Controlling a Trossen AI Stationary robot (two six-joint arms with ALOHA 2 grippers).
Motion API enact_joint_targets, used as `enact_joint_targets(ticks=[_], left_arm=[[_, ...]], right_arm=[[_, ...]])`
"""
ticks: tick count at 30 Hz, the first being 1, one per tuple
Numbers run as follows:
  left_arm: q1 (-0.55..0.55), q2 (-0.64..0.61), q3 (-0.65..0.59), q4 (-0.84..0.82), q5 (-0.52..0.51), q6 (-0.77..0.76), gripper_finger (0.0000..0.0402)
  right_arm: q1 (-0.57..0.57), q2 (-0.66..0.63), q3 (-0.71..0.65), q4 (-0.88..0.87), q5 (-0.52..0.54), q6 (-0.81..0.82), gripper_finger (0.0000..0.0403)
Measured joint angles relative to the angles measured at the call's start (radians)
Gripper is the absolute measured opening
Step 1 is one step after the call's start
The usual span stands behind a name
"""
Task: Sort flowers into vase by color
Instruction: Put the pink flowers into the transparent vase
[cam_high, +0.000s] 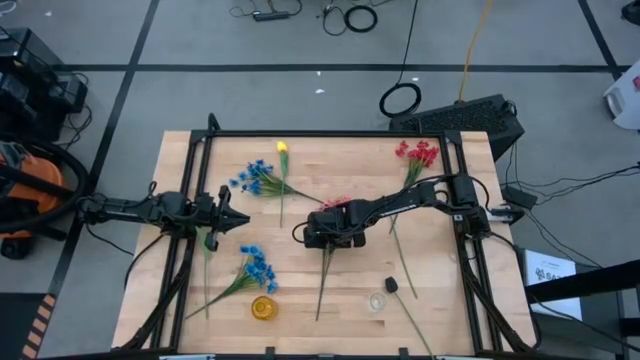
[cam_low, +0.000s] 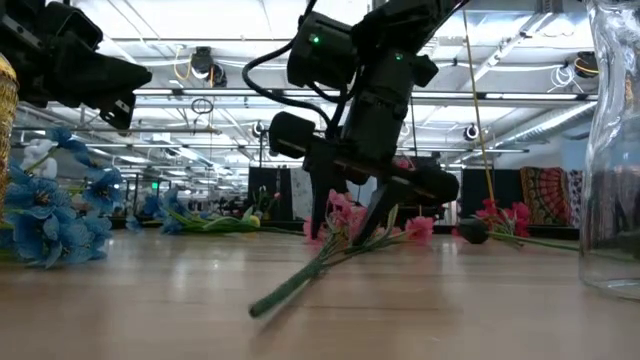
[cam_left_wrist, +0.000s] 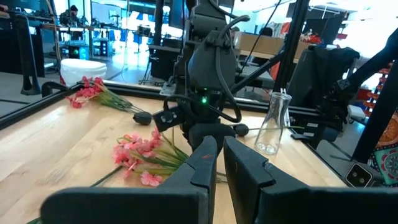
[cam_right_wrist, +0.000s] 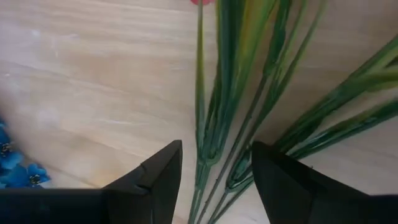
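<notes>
The wooden worktop carries everything, and the sprigs lie flat and scattered across it; the right arm reaches in from the right edge to the middle, its end effector pointing down over the pink flower sprig, fingers spread a moderate way with the green stems running between them, not yet pinched; the left arm waits at the left side, its end effector hovering above the boards and aimed toward the centre, fingers drawn narrow with only a slit between them.

The pink sprig lies near the centre, blossoms under the right wrist and its long stem running toward the near edge; the red flower sprig sits at the far right, head toward the far edge, stem trailing toward the near edge; one blue flower sprig lies at the far left-centre with its stem running toward the middle; a second blue flower sprig lies nearer the front left, stem slanting out toward the near-left corner; the yellow bud points at the far edge, its stem running straight back toward the near side.

Near the front edge stand an amber glass vase and a clear glass vase; a small dark object sits just beside the clear one.
</notes>
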Motion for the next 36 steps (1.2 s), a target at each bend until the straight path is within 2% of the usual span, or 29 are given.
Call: enact_joint_targets(ticks=[6, 11, 15, 23, 27, 34, 36], left_arm=[[0.000, 0.000, 0.000, 0.001, 0.000, 0.000, 0.0036], [0.000, 0.000, 0.000, 0.001, 0.000, 0.000, 0.0036], [0.000, 0.000, 0.000, 0.001, 0.000, 0.000, 0.0036], [0.000, 0.000, 0.000, 0.001, 0.000, 0.000, 0.0036], [0.000, 0.000, 0.000, 0.001, 0.000, 0.000, 0.0036], [0.000, 0.000, 0.000, 0.001, 0.000, 0.000, 0.0036], [0.000, 0.000, 0.000, 0.001, 0.000, 0.000, 0.0036]], right_arm=[[-0.008, 0.010, 0.000, -0.003, 0.014, -0.079, 0.0187], [-0.025, 0.010, -0.001, -0.006, 0.004, -0.260, 0.0187], [-0.035, 0.004, -0.004, -0.016, -0.043, -0.414, 0.0187], [-0.046, -0.010, -0.008, -0.012, -0.045, -0.293, 0.0181], [-0.047, -0.010, -0.008, -0.012, -0.027, -0.302, 0.0148], [-0.047, -0.010, -0.010, 0.005, -0.018, -0.368, 0.0022], [-0.049, -0.017, -0.008, 0.030, -0.013, -0.406, 0.0011]])
